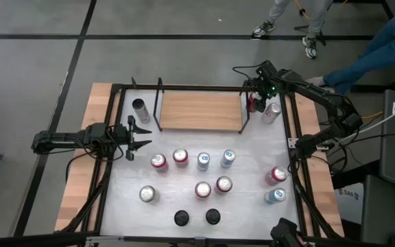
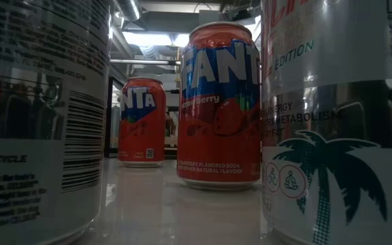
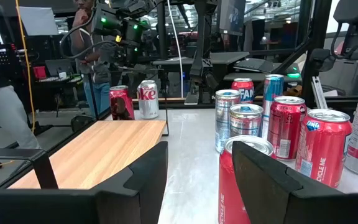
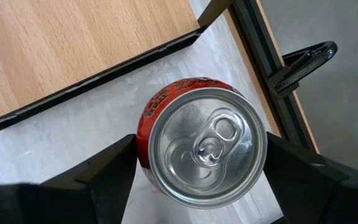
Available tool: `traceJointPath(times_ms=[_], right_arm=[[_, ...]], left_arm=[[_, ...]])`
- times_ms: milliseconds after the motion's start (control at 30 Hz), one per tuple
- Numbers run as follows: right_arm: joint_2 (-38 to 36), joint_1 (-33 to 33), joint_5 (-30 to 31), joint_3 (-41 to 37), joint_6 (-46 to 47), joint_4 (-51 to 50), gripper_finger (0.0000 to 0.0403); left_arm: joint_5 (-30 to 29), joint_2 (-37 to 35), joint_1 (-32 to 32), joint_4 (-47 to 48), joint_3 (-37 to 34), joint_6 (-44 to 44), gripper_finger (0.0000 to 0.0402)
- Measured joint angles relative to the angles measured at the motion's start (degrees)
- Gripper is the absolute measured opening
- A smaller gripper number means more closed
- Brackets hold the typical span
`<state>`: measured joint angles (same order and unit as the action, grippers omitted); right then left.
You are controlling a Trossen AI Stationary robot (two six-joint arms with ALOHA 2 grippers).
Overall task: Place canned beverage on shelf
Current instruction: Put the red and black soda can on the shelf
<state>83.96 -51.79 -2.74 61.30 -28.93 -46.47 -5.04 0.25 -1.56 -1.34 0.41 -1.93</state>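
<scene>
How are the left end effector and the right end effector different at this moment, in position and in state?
The left end effector waits at the table's left side, left of the can rows, while the right end effector sits at the shelf's right end. The left is partly open and empty; the right is open, its fingers either side of a red can. Both are dark and two-fingered.

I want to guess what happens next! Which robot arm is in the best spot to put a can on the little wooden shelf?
Probably the right one. The right gripper has its fingers open on either side of a red can, just beside the shelf. The left gripper is partly open, holds nothing, and waits at the table's left side.
</scene>
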Motion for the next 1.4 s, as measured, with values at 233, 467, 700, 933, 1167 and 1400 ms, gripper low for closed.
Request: traceJointPath(times_ms=[233, 467, 700, 933, 1167, 1400], right_arm=[[0.0, 0.0, -0.1, 0.0, 0.0, 0.0, 0.0317], [0.0, 0.0, -0.3, 0.0, 0.0, -0.1, 0.0317], [0.0, 0.0, 0.3, 0.0, -0.1, -0.1, 0.0317], [0.0, 0.0, 0.6, 0.0, -0.2, -0.1, 0.0317], [0.0, 0.0, 0.6, 0.0, -2.0, 0.6, 0.0317], [0.1, 0.0, 0.6, 0.0, -1.9, 1.8, 0.0317]], left_arm=[[0.0, 0.0, 0.0, 0.0, 0.0, 0.0, 0.0174], [0.0, 0.0, 0.0, 0.0, 0.0, 0.0, 0.0174], [0.0, 0.0, 0.0, 0.0, 0.0, 0.0, 0.0174], [0.0, 0.0, 0.0, 0.0, 0.0, 0.0, 0.0174], [0.0, 0.0, 0.0, 0.0, 0.0, 0.0, 0.0174], [0.0, 0.0, 0.0, 0.0, 0.0, 0.0, 0.0174]])
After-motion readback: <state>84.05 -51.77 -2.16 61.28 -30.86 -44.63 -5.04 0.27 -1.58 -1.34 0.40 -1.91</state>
